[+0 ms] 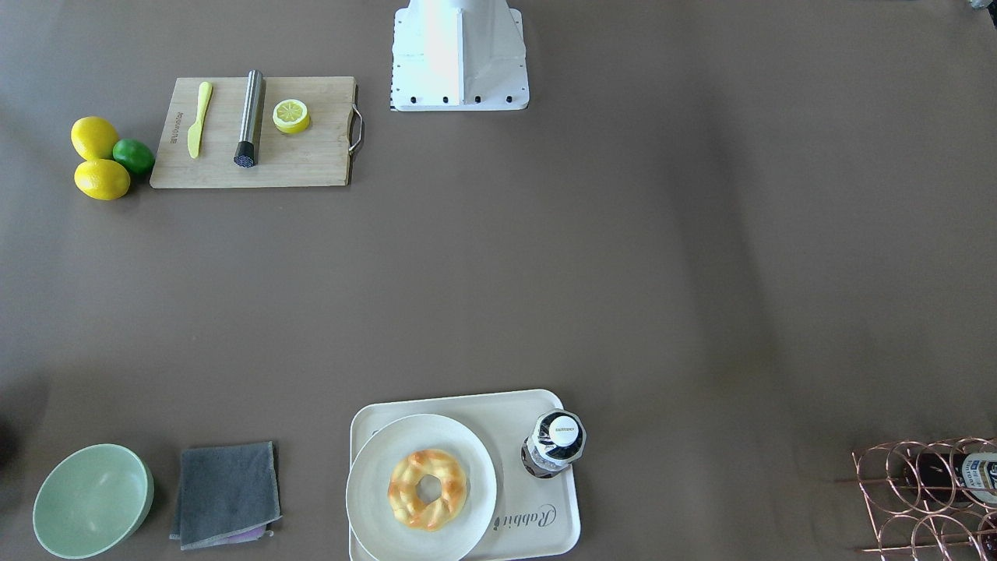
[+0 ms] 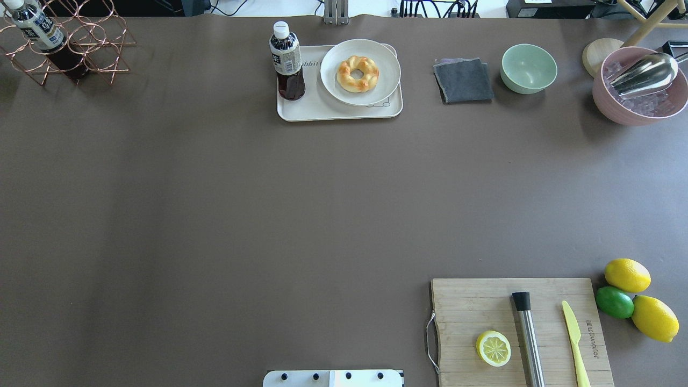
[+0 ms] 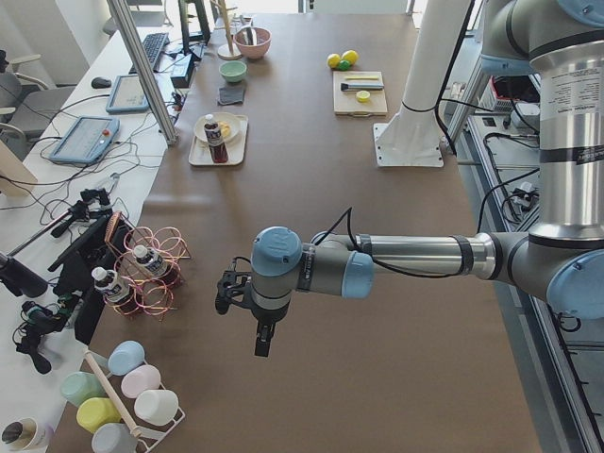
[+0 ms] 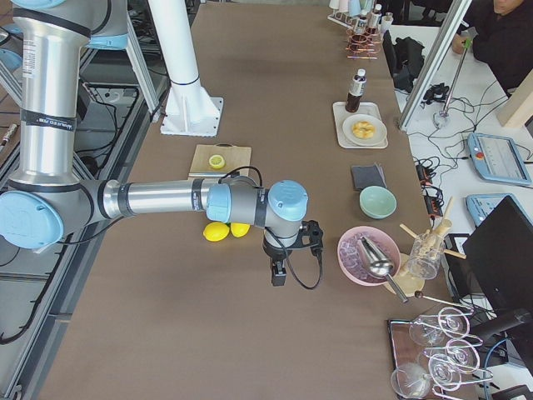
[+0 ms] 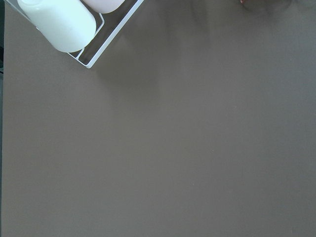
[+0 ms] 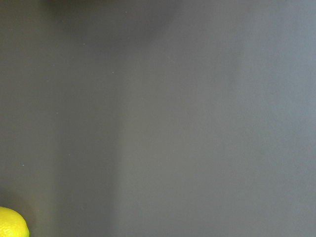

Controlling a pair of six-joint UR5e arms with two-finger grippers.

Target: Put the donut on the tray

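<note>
The donut (image 1: 428,489) is a golden twisted ring with orange-brown patches. It lies on a round white plate (image 1: 374,499) that rests on the cream tray (image 1: 554,520) with the "Rabbit" script. It also shows in the overhead view (image 2: 358,73), on the tray (image 2: 322,112) at the far middle of the table. My left gripper (image 3: 263,345) shows only in the exterior left view, far from the tray near the table's left end. My right gripper (image 4: 278,275) shows only in the exterior right view, near the lemons. I cannot tell whether either is open or shut.
A dark drink bottle (image 2: 287,62) stands on the tray beside the plate. A grey cloth (image 2: 463,80), green bowl (image 2: 529,68) and pink ice bowl (image 2: 637,86) sit to the right. A cutting board (image 2: 484,306) holds a lemon half, a metal rod and a knife. A copper rack (image 2: 64,48) stands far left.
</note>
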